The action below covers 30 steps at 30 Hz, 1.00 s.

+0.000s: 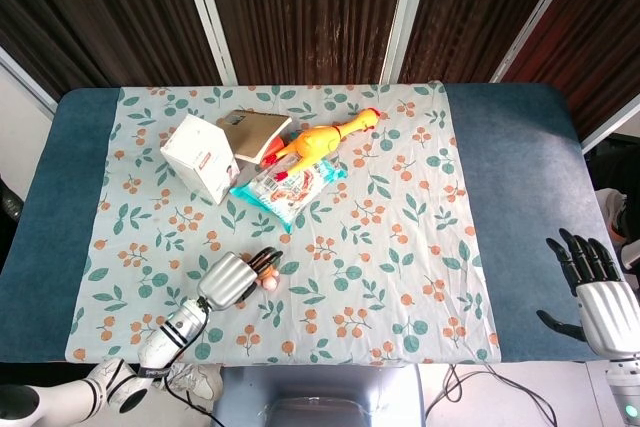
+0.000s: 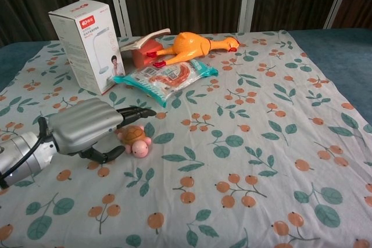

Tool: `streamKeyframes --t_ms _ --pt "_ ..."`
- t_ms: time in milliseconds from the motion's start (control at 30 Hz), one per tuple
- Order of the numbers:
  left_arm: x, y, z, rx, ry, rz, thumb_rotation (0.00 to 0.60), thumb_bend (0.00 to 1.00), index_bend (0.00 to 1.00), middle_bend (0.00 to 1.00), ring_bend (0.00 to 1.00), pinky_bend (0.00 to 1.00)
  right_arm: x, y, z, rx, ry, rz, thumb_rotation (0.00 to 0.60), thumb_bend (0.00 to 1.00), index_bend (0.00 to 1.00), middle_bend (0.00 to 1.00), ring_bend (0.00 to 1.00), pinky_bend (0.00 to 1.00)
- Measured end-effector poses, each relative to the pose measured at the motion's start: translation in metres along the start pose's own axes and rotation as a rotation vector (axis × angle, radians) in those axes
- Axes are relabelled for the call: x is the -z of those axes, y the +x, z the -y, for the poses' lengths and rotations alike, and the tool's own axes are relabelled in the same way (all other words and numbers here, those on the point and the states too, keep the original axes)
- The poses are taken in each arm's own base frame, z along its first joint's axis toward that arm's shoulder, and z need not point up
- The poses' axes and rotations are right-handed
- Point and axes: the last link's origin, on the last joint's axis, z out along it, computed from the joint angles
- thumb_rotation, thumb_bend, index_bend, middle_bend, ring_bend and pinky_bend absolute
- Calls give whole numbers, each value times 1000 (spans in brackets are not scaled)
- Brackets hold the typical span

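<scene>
My left hand (image 1: pixel 232 277) (image 2: pixel 87 125) lies low over the floral cloth (image 1: pixel 400 237) near its front left. Its fingers are stretched out and apart. A small pink turtle toy with a brown shell (image 2: pixel 135 137) (image 1: pixel 268 282) sits on the cloth just under and beside the fingertips, free of the hand's grip. My right hand (image 1: pixel 600 297) hangs over the table's front right corner, fingers spread and holding nothing; the chest view does not show it.
At the back left stand a white carton (image 1: pixel 200 157) (image 2: pixel 87 42), a brown notebook leaning on a red object (image 1: pixel 255 132) (image 2: pixel 145 50), a yellow rubber chicken (image 1: pixel 325 137) (image 2: pixel 192 46) and a snack packet (image 1: pixel 288 184) (image 2: pixel 165 76). Blue table (image 1: pixel 510 177) borders the cloth.
</scene>
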Motion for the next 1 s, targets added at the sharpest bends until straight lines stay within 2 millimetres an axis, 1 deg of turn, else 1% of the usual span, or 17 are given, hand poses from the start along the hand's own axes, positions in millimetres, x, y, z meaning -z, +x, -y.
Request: streamKeyframes --t_ms 33,67,100,200,267,400,433,500,533,567,600,667,800,833,867,933,1000 --pt "0 -1 1 -2 4 4 600 463 109 138 914 1000 0 0 0 0 -1 0 600 202 0 0 0 0" --pt "0 -1 2 -4 8 8 600 463 180 166 915 1000 0 0 0 -1 -1 -1 600 202 0 0 0 0" --pt "0 -2 3 -6 12 11 600 463 247 206 915 1000 0 0 0 -1 -1 -1 600 202 0 0 0 0" --pt "-1 -2 2 -3 7 7 600 462 381 360 925 1000 0 0 0 -2 -1 0 600 202 0 0 0 0" --pt "-1 -2 1 3 0 2 600 462 422 427 938 1000 0 0 0 -2 -1 0 600 203 0 0 0 0" --pt "-1 -2 0 17 -16 -10 600 459 474 478 945 1000 0 0 0 -2 -4 -1 600 203 0 0 0 0" --pt "-1 -2 0 19 -18 -13 600 458 508 518 950 1000 0 0 0 -3 -4 -1 600 202 0 0 0 0" --pt "-2 -2 0 24 -23 -23 600 458 648 672 969 1000 0 0 0 -2 -3 1 600 202 0 0 0 0" --pt "-3 -1 0 26 -25 -33 600 461 702 730 975 1000 0 0 0 -2 -2 2 600 202 0 0 0 0" --pt "-3 -1 0 27 -27 -43 600 466 781 808 980 1000 0 0 0 -2 -2 1 600 202 0 0 0 0" --pt "-4 -1 0 28 -29 -53 600 469 823 849 982 1000 0 0 0 -2 -2 1 600 202 0 0 0 0" --pt "-5 -1 1 26 -30 -77 600 472 868 893 983 1000 0 0 -1 -2 -3 -1 600 202 0 0 0 0" --pt "-7 -1 1 26 -31 -115 600 473 874 899 982 1000 0 0 -1 -1 -4 0 600 202 0 0 0 0" --pt "-7 -2 1 26 -31 -123 600 473 864 889 981 1000 0 0 -1 -1 -3 2 600 202 0 0 0 0" --pt "-7 -2 1 27 -32 -127 600 472 834 857 977 1000 0 0 -1 0 -2 2 600 202 0 0 0 0" --pt "-7 -4 1 22 -33 -120 600 470 717 740 963 1000 0 0 0 0 -1 2 600 202 0 0 0 0" --pt "-7 -7 2 15 -34 -98 600 467 541 582 946 1000 1 0 -1 -2 -2 0 600 202 0 0 0 0"
